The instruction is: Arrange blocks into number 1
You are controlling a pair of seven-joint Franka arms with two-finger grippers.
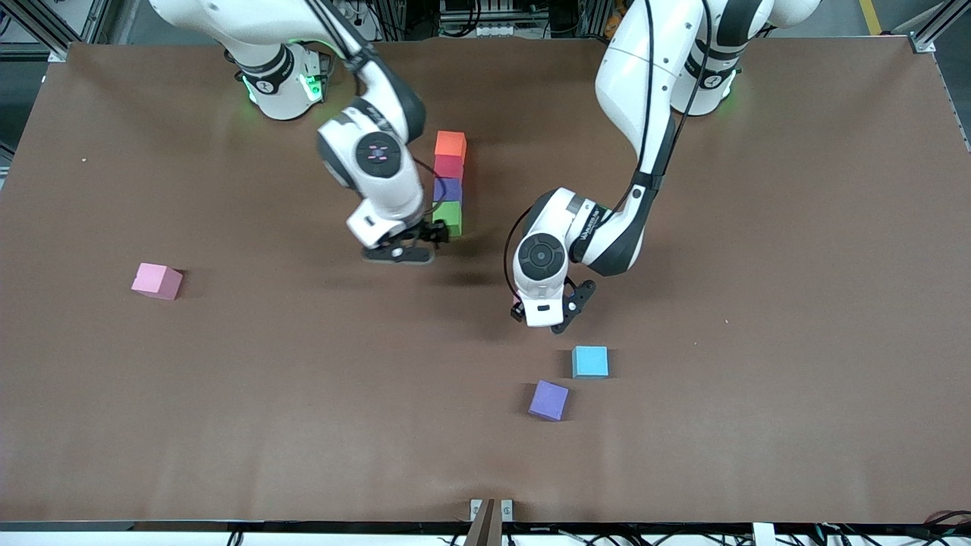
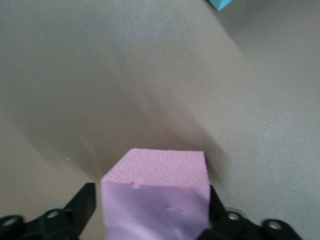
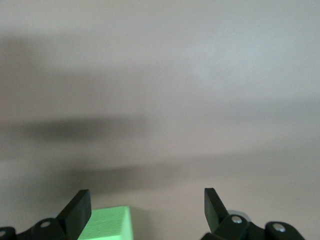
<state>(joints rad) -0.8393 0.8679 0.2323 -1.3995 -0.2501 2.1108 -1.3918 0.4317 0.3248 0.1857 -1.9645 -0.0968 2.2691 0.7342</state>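
Big brown table [image 1: 758, 303] takes up pretty much the whole scene, both arm bases at the top edge, some lab clutter past that.

Progress-wise: there's a straight column of four blocks going already, touching face to face near the middle of the table, up toward the bases. Orange block [image 1: 450, 142] is farthest from the front camera, then the red block [image 1: 448, 166], a purple block [image 1: 447, 189], and the green block [image 1: 447, 216] at the nearest end. I'd call that most of the stem of the 1.

The right gripper [image 1: 422, 241] is up above the table, right beside the green block, fingers spread with nothing between them; in its wrist view the green block [image 3: 105, 223] is just next to one finger, not gripped. Looks to me like it's done placing.

The left gripper [image 2: 150, 220] is just closing on a pink block [image 2: 156, 192], down on bare table between the column and the loose blocks. Probably the next piece to go in.

Still loose: another pink block [image 1: 157, 280] well off toward the right arm's end, plus a light blue block [image 1: 590, 362] and a second purple block [image 1: 548, 400] near each other, closer to the front camera. So roughly halfway, with the rest of the stem and the flag left, I think.
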